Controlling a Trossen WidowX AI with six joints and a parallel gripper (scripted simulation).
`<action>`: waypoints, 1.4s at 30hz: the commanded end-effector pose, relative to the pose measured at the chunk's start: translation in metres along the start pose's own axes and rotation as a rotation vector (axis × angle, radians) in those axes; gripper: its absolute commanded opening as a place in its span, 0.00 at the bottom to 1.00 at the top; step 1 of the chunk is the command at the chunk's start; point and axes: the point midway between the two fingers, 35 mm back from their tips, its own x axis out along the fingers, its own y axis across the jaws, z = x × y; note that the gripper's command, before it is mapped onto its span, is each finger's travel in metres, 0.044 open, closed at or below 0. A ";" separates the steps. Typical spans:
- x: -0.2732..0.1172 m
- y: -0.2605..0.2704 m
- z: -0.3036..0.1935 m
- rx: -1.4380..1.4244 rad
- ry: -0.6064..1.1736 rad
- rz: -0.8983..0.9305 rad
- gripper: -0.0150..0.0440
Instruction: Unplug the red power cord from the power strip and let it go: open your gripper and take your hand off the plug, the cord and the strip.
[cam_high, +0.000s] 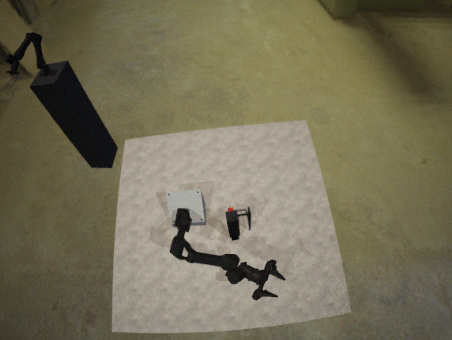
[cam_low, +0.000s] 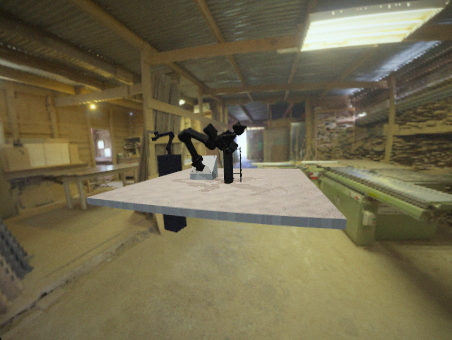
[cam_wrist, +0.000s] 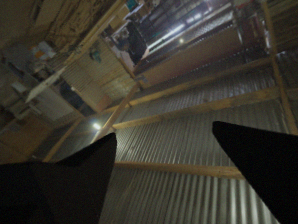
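On worktop (cam_high: 150, 300), red plug (cam_high: 230, 207) sits in black power strip (cam_high: 233, 225); jaws wide, holding nothing, well apart; unplugging not yet begun.

Open gripper (cam_high: 271, 284) well apart from power strip (cam_high: 233, 223), grey base block (cam_high: 186, 207) beside strip

A matt, mottled, stone-like table top (cam_high: 280, 165) carries the matt black arm (cam_high: 210, 257) and its pale grey base plate (cam_high: 192, 200).
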 end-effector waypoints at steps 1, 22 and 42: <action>0.000 -0.001 -0.001 -0.005 -0.001 -0.004 0.89; -0.074 -0.229 0.129 -0.902 -0.319 -0.700 0.53; -0.275 -0.370 0.196 -1.774 0.150 -1.691 0.53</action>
